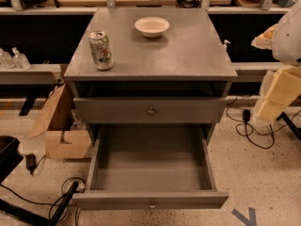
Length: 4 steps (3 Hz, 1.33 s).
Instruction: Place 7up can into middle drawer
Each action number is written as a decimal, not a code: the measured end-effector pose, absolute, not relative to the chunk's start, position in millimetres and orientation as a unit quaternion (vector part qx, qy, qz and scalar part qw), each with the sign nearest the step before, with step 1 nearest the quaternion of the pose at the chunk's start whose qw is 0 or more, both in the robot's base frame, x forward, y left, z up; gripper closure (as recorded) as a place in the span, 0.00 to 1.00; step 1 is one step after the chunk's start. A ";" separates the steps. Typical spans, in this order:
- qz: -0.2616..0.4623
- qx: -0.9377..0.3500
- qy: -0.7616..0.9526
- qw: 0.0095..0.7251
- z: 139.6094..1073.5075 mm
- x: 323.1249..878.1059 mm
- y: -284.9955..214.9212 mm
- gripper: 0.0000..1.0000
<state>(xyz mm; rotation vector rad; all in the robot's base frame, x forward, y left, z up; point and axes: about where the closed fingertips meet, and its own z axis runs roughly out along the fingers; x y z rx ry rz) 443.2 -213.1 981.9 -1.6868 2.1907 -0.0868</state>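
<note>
a: any writing on the 7up can [101,50]?
b: green and red print on a pale body with a silver top. i can't read any of the words on it.

a: where is it?
b: it stands upright on the grey worktop [188,55], near the front left corner. the white bowl [152,26] sits further back near the middle, well apart from the can.

a: and the pincer [277,98]?
b: it's the cream-coloured part at the right edge, under the arm's white casing and beside the cabinet's right side. it's well apart from the can and touches nothing i can make out. it's released.

a: what about the drawers?
b: the middle drawer [150,199] is pulled out towards the camera, and its plain grey floor shows from wall to wall. there's a small knob on its front. the upper drawer front [188,111] is closed, and it has a round metal knob [151,111].

a: what's in the bowl?
b: only its white inside shows.

a: anything on the floor?
b: a cardboard box [66,142] stands to the left of the cabinet.
</note>
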 end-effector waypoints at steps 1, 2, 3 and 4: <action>-0.015 -0.604 0.756 0.251 995.8 466.2 -199.0 0.00; 0.027 -0.597 0.702 0.388 1034.2 523.5 -159.6 0.00; 0.083 -0.567 0.634 0.519 1073.8 579.6 -121.7 0.00; 0.138 -0.526 0.585 0.602 1098.3 614.2 -87.1 0.00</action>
